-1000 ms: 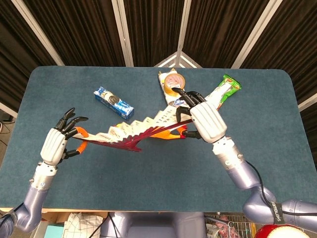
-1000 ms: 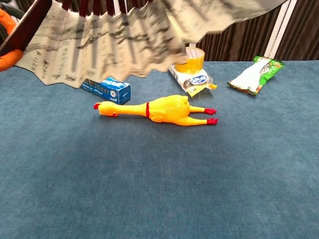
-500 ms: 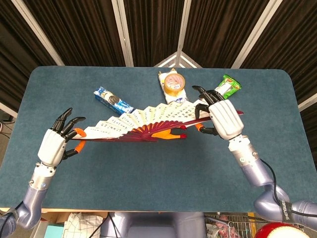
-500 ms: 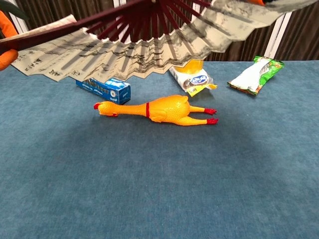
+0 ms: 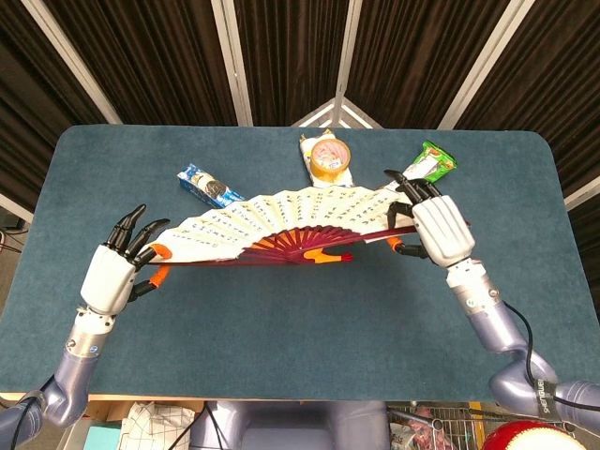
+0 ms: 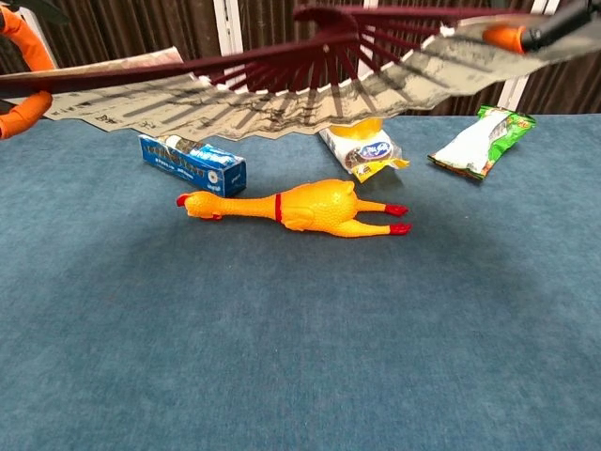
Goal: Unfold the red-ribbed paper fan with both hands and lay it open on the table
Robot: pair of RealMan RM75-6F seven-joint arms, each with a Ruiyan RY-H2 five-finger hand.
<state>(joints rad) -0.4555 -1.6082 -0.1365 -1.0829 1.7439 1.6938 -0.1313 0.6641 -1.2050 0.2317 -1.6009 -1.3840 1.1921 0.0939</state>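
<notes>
The paper fan [image 5: 281, 220] with dark red ribs is spread wide and held in the air above the table's middle. From below, in the chest view, the fan [image 6: 272, 94] spans the top of the frame, ribs toward me. My left hand [image 5: 117, 272] pinches its left end rib with orange-tipped fingers [image 6: 26, 56]. My right hand [image 5: 439, 230] grips the right end rib; one fingertip [image 6: 512, 38] shows at the top right. The fan hides most of the rubber chicken in the head view.
A yellow rubber chicken [image 6: 300, 205] lies on the blue table [image 5: 309, 319] under the fan. Behind it are a blue box [image 6: 192, 163], a yellow-and-white packet with a tape roll [image 5: 326, 161], and a green snack bag [image 6: 477, 139].
The fan has opened from a half-folded sag into a wide, nearly flat arc. My right hand swung out to the right with its rib; my left hand barely shifted.
</notes>
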